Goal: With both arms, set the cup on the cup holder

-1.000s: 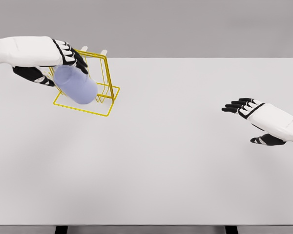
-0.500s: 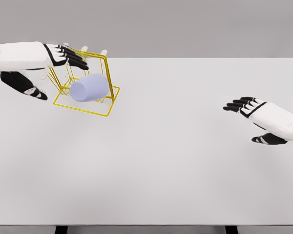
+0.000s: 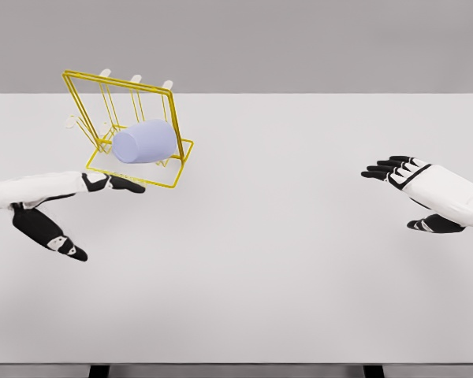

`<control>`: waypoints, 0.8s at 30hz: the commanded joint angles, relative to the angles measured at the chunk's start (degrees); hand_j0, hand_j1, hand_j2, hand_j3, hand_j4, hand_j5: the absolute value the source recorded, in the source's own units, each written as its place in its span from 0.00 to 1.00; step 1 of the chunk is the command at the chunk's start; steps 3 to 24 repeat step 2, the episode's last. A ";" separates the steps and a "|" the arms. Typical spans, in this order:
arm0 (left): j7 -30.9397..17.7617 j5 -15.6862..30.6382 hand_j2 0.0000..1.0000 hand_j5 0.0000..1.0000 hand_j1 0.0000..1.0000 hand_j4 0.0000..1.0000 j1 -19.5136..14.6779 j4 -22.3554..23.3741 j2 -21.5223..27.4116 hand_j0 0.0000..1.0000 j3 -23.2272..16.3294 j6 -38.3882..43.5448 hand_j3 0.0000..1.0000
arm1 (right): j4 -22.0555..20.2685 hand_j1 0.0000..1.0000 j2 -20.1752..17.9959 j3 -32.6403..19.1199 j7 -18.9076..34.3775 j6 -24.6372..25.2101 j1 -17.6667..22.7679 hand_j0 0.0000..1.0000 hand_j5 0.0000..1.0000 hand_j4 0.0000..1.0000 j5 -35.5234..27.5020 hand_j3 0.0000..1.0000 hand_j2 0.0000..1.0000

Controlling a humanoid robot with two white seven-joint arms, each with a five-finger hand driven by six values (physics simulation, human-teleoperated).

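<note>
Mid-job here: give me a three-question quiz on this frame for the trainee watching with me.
1. True or false: the left robot hand is gripping the cup.
2. Where does the cup lie? A) flat on the table B) on its side in the yellow cup holder C) in the right robot hand
3. Fill in: both robot hands are ____ and hold nothing.

Key: 1 false; 2 B; 3 open.
</note>
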 commanded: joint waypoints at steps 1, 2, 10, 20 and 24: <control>0.01 0.65 1.00 1.00 1.00 1.00 0.02 -0.30 -0.07 1.00 0.05 0.17 1.00 | -0.02 1.00 -0.07 -0.01 -0.03 0.17 0.00 1.00 1.00 1.00 -0.39 1.00 1.00; 0.01 0.65 1.00 1.00 1.00 1.00 0.72 -0.21 -0.07 1.00 0.05 0.17 1.00 | -0.02 1.00 -0.07 -0.01 -0.03 0.17 0.00 1.00 1.00 1.00 -0.39 1.00 1.00; 0.01 0.65 1.00 1.00 1.00 1.00 0.72 -0.21 -0.07 1.00 0.05 0.17 1.00 | -0.02 1.00 -0.07 -0.01 -0.03 0.17 0.00 1.00 1.00 1.00 -0.39 1.00 1.00; 0.01 0.65 1.00 1.00 1.00 1.00 0.72 -0.21 -0.07 1.00 0.05 0.17 1.00 | -0.02 1.00 -0.07 -0.01 -0.03 0.17 0.00 1.00 1.00 1.00 -0.39 1.00 1.00; 0.01 0.65 1.00 1.00 1.00 1.00 0.72 -0.21 -0.07 1.00 0.05 0.17 1.00 | -0.02 1.00 -0.07 -0.01 -0.03 0.17 0.00 1.00 1.00 1.00 -0.39 1.00 1.00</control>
